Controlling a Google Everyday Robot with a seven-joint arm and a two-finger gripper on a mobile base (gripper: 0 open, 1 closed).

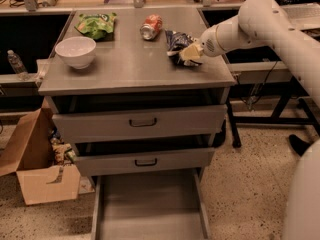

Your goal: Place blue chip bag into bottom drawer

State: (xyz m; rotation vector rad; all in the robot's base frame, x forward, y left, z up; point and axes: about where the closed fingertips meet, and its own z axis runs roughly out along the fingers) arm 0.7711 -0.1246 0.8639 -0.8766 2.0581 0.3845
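Note:
The blue chip bag [176,40] lies crumpled on the cabinet top near its right edge. My gripper [188,52] reaches in from the right on a white arm and sits right against the bag's near right side, touching or covering its lower part. The bottom drawer [150,209] is pulled out at floor level, with a bare grey floor inside. The two upper drawers with black handles [143,122] are slightly pulled out.
On the cabinet top [125,69] are a white bowl [75,51] at the left, a green chip bag [96,25] at the back left and a red can [151,26] lying at the back. An open cardboard box [35,169] stands on the floor at the left. A table leg [232,129] stands at the right.

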